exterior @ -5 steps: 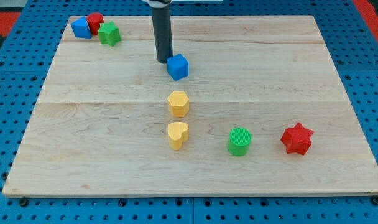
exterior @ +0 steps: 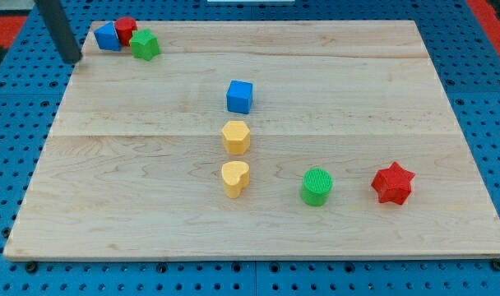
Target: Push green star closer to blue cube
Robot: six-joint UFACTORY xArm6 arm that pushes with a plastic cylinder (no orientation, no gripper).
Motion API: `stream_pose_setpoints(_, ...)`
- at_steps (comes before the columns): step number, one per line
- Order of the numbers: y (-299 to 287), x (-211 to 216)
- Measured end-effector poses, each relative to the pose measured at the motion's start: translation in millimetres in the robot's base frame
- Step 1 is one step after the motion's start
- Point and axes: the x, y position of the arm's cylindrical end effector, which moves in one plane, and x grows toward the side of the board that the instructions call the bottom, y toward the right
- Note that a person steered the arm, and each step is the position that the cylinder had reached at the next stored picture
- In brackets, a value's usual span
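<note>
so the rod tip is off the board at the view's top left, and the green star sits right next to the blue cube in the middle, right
Not quite. My tip is indeed off the board's top-left corner, but the camera view shows the green star up in that corner too, beside a red block and another blue block. The blue cube stands alone near the middle, well apart from the star.

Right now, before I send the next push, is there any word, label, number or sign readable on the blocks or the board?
None: no text shows anywhere in the camera view.
The wooden board is plain wood grain.
The blue cube, the green star and the other blocks carry no marks.
My tip, off the board's top-left corner, is unmarked dark rod.
</note>
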Motion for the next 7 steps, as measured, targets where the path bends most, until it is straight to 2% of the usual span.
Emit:
stream_pose_setpoints(3,13.6,-45.2)
stream_pose_setpoints(5,126.6,-41.7)
stream_pose_setpoints(6,162.3,-31.4)
stream_pose_setpoints(7,164.1,-8.3)
